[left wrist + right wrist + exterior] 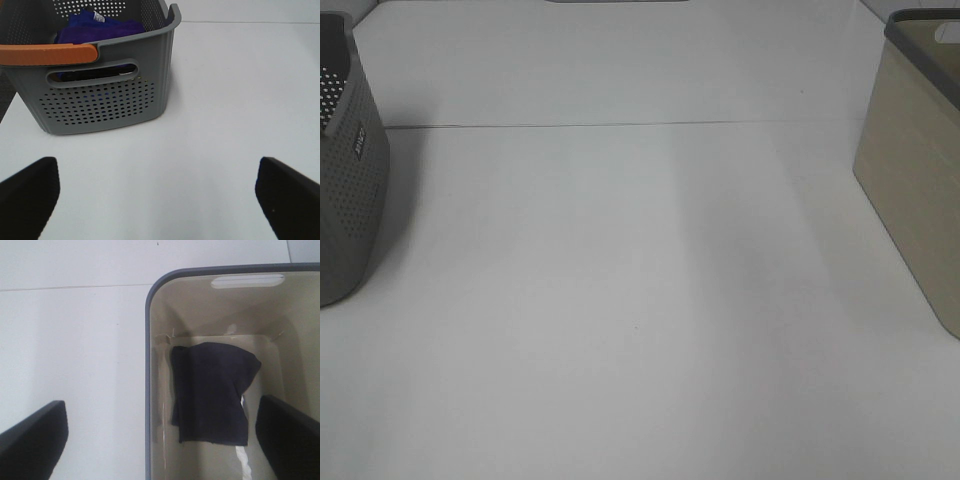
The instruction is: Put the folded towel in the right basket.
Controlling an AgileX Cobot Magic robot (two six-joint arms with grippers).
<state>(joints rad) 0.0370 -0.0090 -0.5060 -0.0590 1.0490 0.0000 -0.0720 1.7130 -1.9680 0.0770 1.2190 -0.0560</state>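
The folded dark navy towel (pixel 212 392) lies flat on the bottom of the beige right basket (pixel 165 310), seen from above in the right wrist view. That basket (pixel 910 170) stands at the right edge of the exterior high view. My right gripper (pixel 160 445) is open and empty above the basket's rim, its fingers (pixel 35 440) spread wide. My left gripper (pixel 160 200) is open and empty above the white table, in front of the grey left basket (pixel 105 105). Neither gripper shows in the exterior high view.
The grey perforated basket (pixel 345 170) with an orange handle (pixel 47 54) stands at the left and holds a purple-blue cloth (pixel 97 27). The white table (pixel 640 300) lies between the two baskets, with a thin seam across its far part.
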